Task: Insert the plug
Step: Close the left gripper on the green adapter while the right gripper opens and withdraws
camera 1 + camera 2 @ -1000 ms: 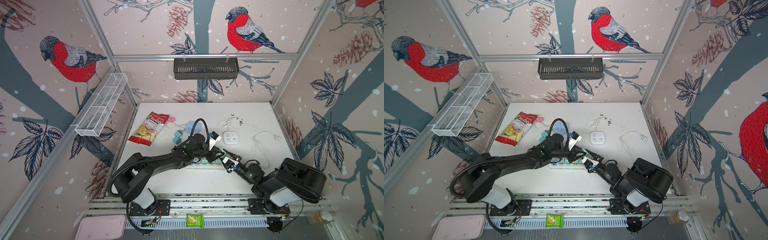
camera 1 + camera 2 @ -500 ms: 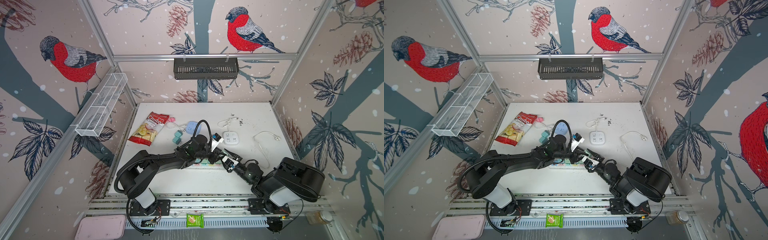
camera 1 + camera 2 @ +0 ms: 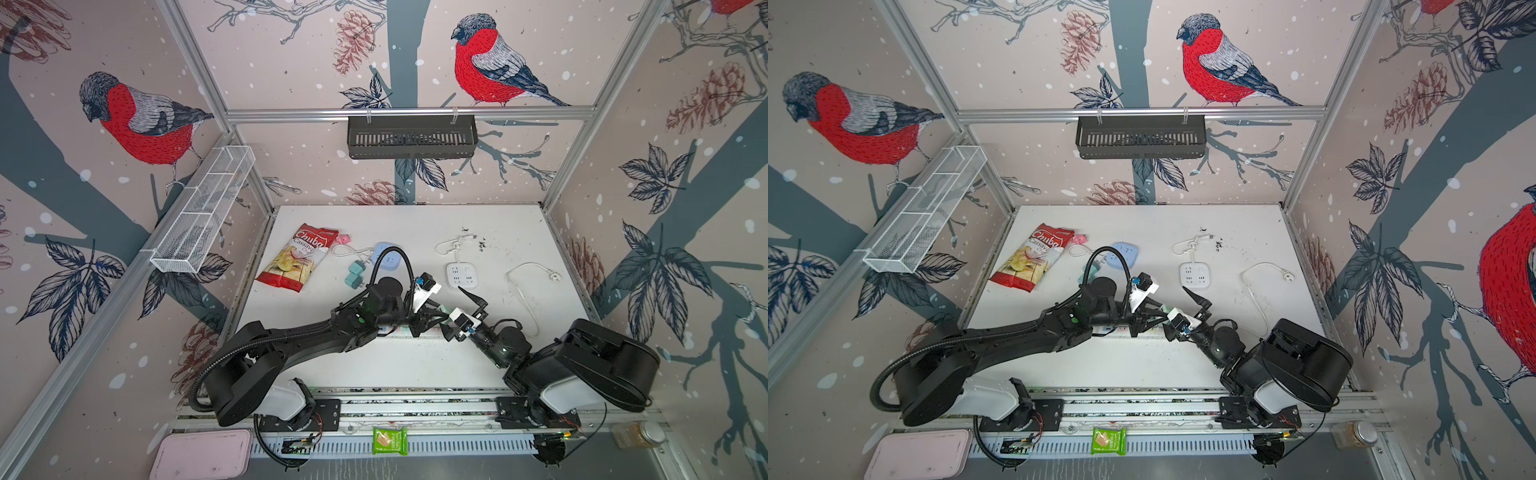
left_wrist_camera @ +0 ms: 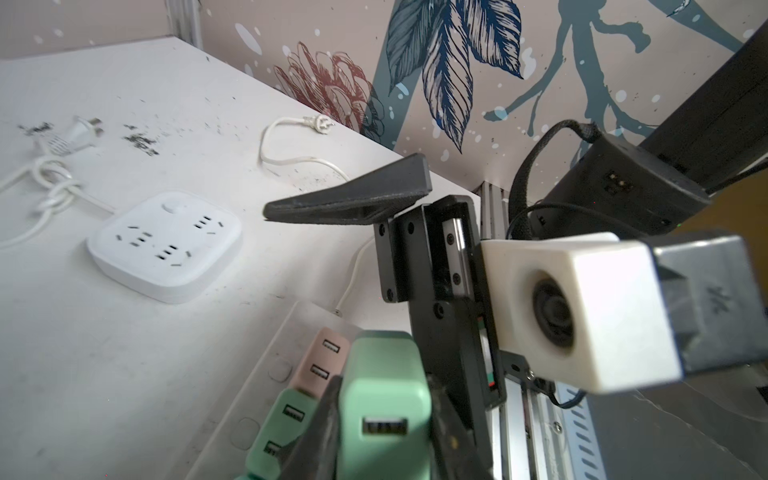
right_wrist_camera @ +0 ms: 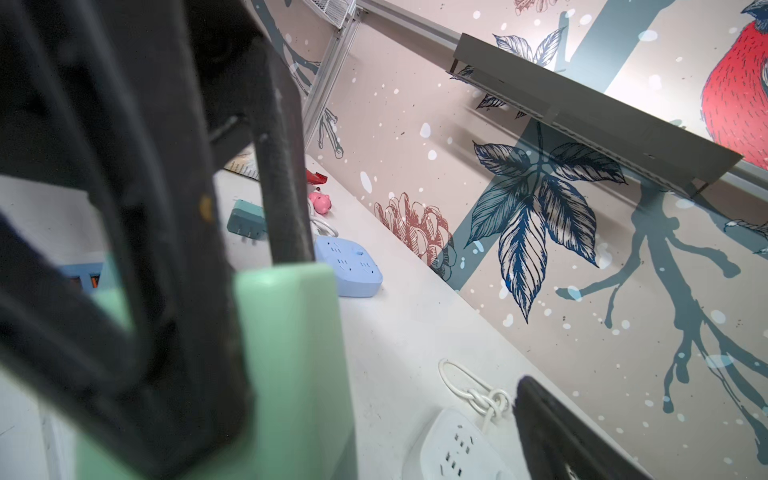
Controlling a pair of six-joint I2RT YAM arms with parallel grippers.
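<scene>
A mint-green plug [image 4: 384,399] with a USB port on its end sits between the black fingers [image 4: 320,432] of my left gripper [image 4: 384,419], which is shut on it. The plug is over a white power strip [image 4: 266,374] that holds a pink adapter [image 4: 322,361] and a green adapter [image 4: 282,424]. In a top view my left gripper [image 3: 436,314] meets my right gripper [image 3: 448,305] at the table's front middle. The right gripper is open, and one of its fingers [image 4: 353,199] stands well off the plug [image 5: 291,353]. The plug's prongs are hidden.
A white square socket [image 3: 462,274] with a knotted cord lies just behind the grippers. A blue socket [image 3: 388,255], teal adapters [image 3: 355,277], a pink pig [image 3: 344,238] and a chips bag [image 3: 297,257] are at the back left. A loose white cable [image 3: 528,282] lies to the right.
My right gripper's jaws have spread wide apart beside the plug. My left gripper has stayed shut on the plug and risen a little.
</scene>
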